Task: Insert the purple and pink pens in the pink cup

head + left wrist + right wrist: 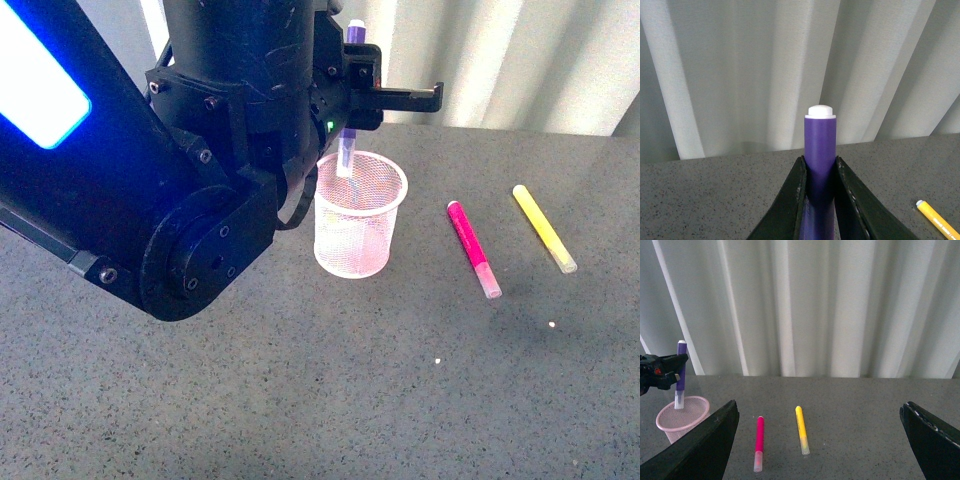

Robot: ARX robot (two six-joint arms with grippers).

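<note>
Surface: dark grey speckled tabletop (pixel 300 400). Standing upright on it: pale pink wire-mesh cup (pixel 355 240). Lying flat to the right, apart from each other: magenta-pink marker pen (pixel 472 247), then yellow marker pen (pixel 543 227).

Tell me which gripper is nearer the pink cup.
Left. The left gripper holds the purple pen over the pink cup; the right gripper, open, sits well back from it.

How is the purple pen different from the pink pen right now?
The purple pen stands upright, pinched in the left tool; the pink pen lies flat on the table, untouched. The purple pen's pale lower end hangs at the pink cup's mouth; the pink pen rests outside the cup, beside a yellow pen. Both are short markers with one pale end.
</note>
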